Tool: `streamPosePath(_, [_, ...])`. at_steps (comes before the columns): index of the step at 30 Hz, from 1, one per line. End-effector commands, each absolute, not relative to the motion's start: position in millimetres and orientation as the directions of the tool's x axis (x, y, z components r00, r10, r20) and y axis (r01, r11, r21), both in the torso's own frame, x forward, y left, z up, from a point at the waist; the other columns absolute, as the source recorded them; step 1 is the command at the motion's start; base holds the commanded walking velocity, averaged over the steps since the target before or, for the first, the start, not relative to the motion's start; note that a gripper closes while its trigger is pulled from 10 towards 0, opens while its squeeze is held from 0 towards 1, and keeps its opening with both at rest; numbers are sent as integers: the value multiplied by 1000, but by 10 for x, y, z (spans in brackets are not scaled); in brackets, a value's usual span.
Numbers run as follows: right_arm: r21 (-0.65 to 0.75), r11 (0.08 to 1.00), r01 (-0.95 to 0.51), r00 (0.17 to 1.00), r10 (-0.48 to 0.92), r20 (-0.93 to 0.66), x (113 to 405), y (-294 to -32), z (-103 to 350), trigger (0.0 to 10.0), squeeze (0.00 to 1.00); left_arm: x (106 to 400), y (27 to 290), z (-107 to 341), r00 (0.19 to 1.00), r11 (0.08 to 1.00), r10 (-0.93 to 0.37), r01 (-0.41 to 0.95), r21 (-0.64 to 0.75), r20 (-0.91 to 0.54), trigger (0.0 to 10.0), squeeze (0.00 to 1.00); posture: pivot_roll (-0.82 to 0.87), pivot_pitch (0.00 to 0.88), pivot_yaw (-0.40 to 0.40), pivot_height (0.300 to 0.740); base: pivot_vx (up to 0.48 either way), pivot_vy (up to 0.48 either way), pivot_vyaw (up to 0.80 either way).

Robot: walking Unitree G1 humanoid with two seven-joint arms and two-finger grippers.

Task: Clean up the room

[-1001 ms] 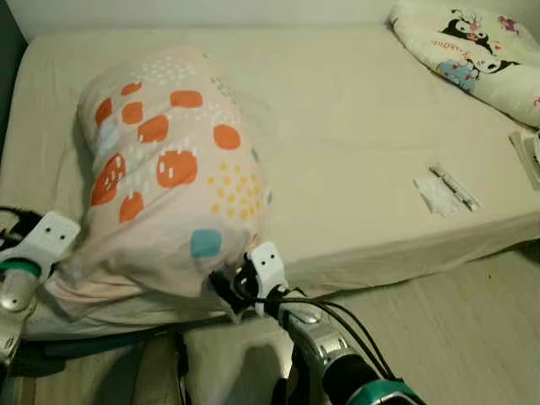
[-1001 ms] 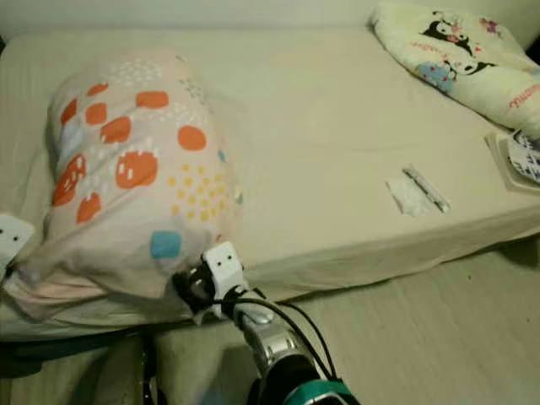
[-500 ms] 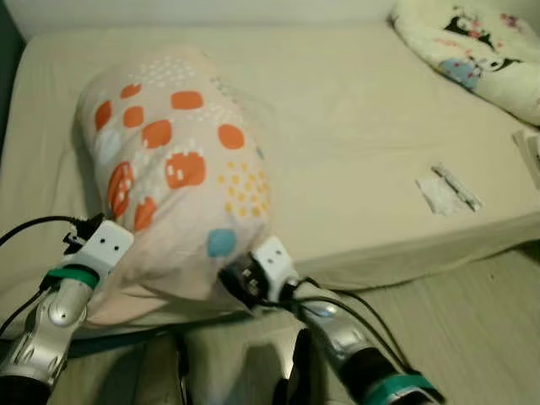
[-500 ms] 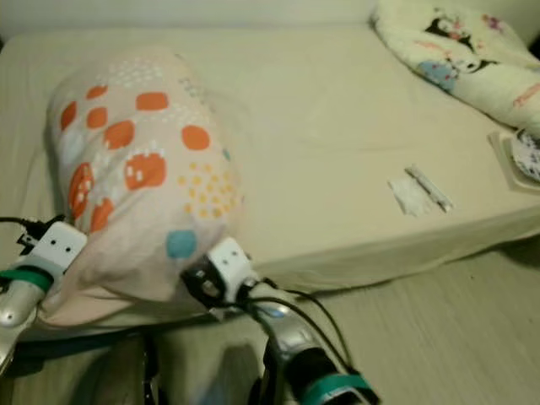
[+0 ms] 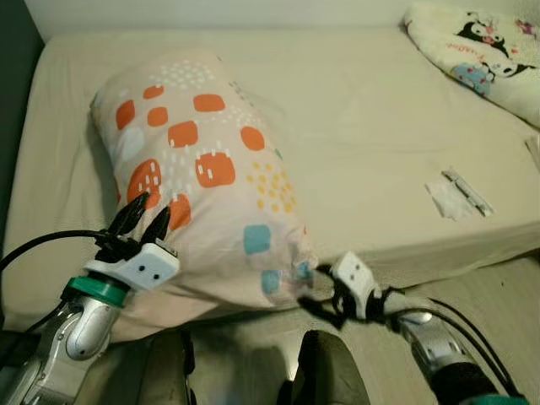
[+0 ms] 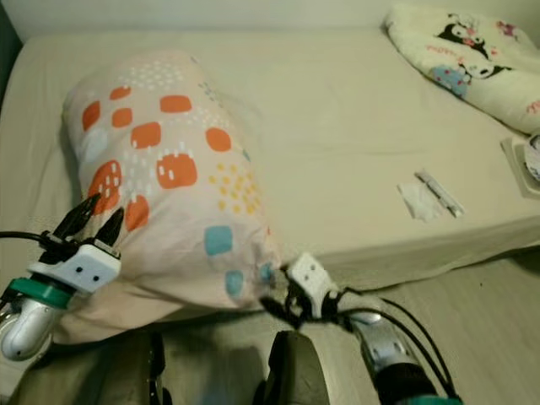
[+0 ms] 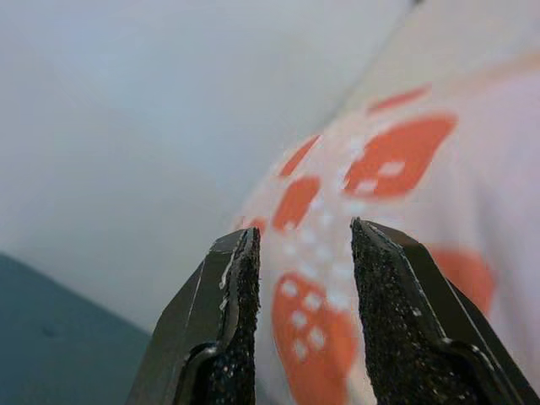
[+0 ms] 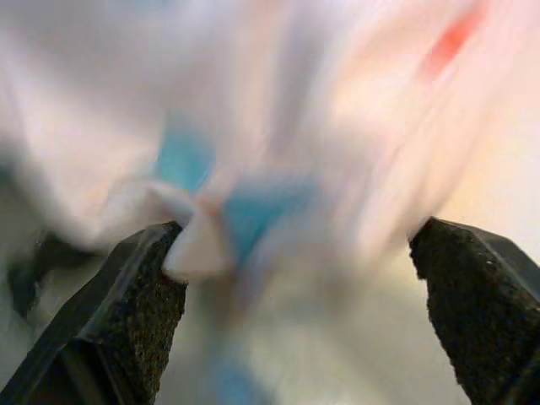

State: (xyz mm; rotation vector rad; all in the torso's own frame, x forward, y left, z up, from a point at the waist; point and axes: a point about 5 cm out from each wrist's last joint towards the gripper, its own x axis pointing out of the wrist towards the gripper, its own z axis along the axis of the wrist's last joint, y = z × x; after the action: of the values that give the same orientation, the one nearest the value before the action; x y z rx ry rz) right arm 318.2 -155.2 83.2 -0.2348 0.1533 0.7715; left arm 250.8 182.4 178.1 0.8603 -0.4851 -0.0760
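Pillow (image 5: 211, 177): long axis upper-left to lower-centre of frame; left claw (image 5: 142, 221) slightly parted at its lower-left flank, right claw (image 5: 314, 291) open wide at its lower corner.

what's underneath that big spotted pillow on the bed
The spotted pillow lies on the beige bed sheet, its near end overhanging the edge. Whatever lies beneath its middle is covered.

Beige mattress (image 5: 363, 126) fronts a pale wall (image 5: 253, 13); wood-look floor (image 5: 498, 278).

I can read no text anywhere; the pink script on the cartoon-print blanket (image 5: 485, 55) at two o'clock is too small.
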Motion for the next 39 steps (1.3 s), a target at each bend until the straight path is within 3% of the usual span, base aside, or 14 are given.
streamPosePath(1, [-112, 792, -600, 799, 585, -142, 3257, -1554, 892, 10000, 0, 2377, 1607, 1551, 917, 744, -345, 138, 654, 198, 10000, 0, 143, 153, -40, 598, 0, 0, 0])
streamPosePath(3, [-127, 805, -579, 815, 566, -125, 3292, -1481, 917, 10000, 0, 2276, 1453, 1395, 905, 797, -423, 346, 495, 48, 10000, 0, 149, 153, -37, 598, 0, 0, 0])
streamPosePath(4, [-127, 805, -579, 815, 566, -125, 3292, -1481, 917, 10000, 0, 2276, 1453, 1395, 905, 797, -423, 346, 495, 48, 10000, 0, 149, 153, -37, 598, 0, 0, 0])
streamPosePath(6, [-129, 804, -580, 814, 570, -108, 3323, -1368, 947, 10000, 0, 2160, 1367, 1249, 873, 828, -481, 482, 286, -81, 10000, 0, 150, 153, -36, 598, 0, 0, 0])
streamPosePath(8, [-123, 786, -606, 796, 599, -89, 3345, -1206, 982, 10000, 0, 1971, 1359, 1071, 797, 794, -563, 595, 125, -220, 10000, 0, 150, 153, -36, 598, 0, 0, 0])
streamPosePath(11, [-132, 772, -622, 783, 615, -94, 3342, -1146, 974, 10000, 0, 1857, 1410, 967, 748, 777, -587, 628, 46, -310, 10000, 0, 150, 153, -36, 598, 0, 0, 0])
streamPosePath(16, [-121, 763, -635, 772, 627, -99, 3329, -1076, 944, 10000, 0, 1936, 1637, 795, 800, 854, -454, 517, 66, -393, 10000, 0, 164, 163, -49, 598, 0, 0, 0])
streamPosePath(20, [-103, 748, -656, 755, 647, -111, 3308, -990, 910, 10000, 0, 2538, 2016, 788, 920, 948, -267, 304, 94, -286, 10000, 0, 167, 179, -83, 598, 0, 0, 0])
streamPosePath(25, [-106, 715, -691, 723, 681, -114, 3302, -873, 922, 10000, 0, 2960, 2249, 860, 936, 940, -214, 274, 201, -278, 10000, 0, 149, 191, -98, 598, 0, 0, 0])
streamPosePath(27, [-118, 674, -729, 684, 722, -101, 3291, -744, 976, 10000, 0, 3208, 2465, 945, 944, 939, -122, 210, 273, -308, 10000, 0, 130, 195, -100, 598, 0, 0, 0])
streamPosePath(30, [-123, 647, -752, 658, 749, -79, 3277, -654, 1034, 10000, 0, 3326, 2758, 1124, 964, 919, 49, 58, 389, -261, 10000, 0, 103, 192, -95, 598, 0, 0, 0])
streamPosePath(31, [-123, 647, -752, 658, 749, -79, 3277, -654, 1034, 10000, 0, 3326, 2758, 1124, 964, 919, 49, 58, 389, -261, 10000, 0, 103, 192, -95, 598, 0, 0, 0])
streamPosePath(35, [-64, 642, -764, 645, 764, -26, 3267, -562, 1109, 10000, 0, 3376, 3101, 1515, 971, 815, 231, -163, 557, -55, 10000, 0, 104, 193, -94, 598, 0, 0, 0])
streamPosePath(39, [-40, 617, -786, 617, 787, 9, 3245, -386, 1157, 10000, 0, 3397, 3204, 1780, 968, 720, 233, -233, 653, 88, 10000, 0, 131, 193, -99, 598, 0, 0, 0])
